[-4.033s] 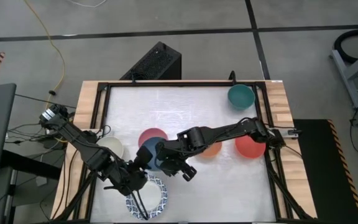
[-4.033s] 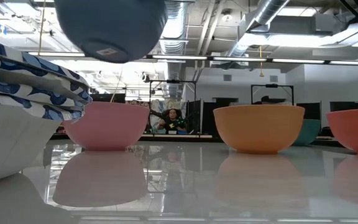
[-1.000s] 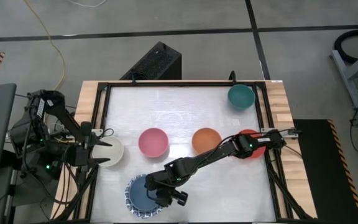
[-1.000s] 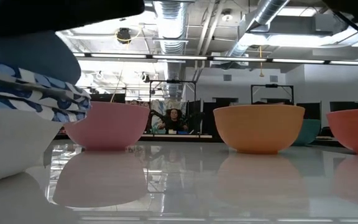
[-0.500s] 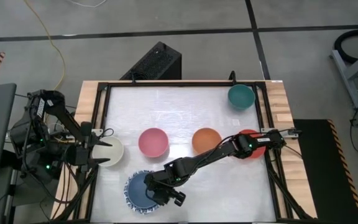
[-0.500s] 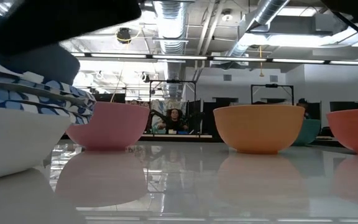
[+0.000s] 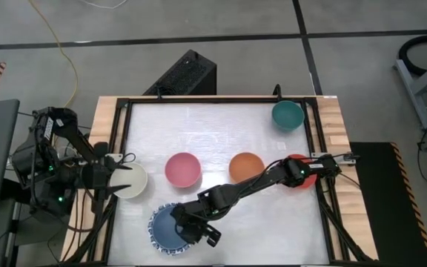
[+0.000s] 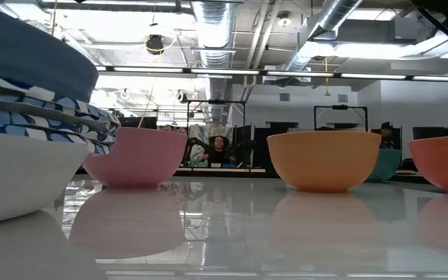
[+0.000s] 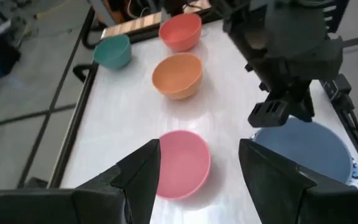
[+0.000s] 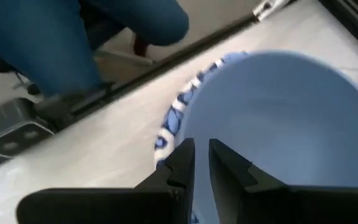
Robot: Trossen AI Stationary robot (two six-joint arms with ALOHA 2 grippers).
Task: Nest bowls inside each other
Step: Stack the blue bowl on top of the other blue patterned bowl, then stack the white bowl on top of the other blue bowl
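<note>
Blue bowl (image 7: 170, 228) sits nested in patterned stack (image 7: 155, 239), near-left of bench (image 7: 221, 126). Right gripper (image 7: 193, 231) fingers slightly parted at rim; lift straight up w/o snagging. Left gripper (image 7: 113, 176) spread, idle by cream bowl (image 7: 133, 182).

From my station: white surface (image 7: 221, 126) with a wooden border and black frame. Black perforated box (image 7: 182, 76) on the grey floor beyond its far edge. Yellow cable (image 7: 64, 55) trails across the floor. A person (image 8: 218, 149) sits far back in the room.
</note>
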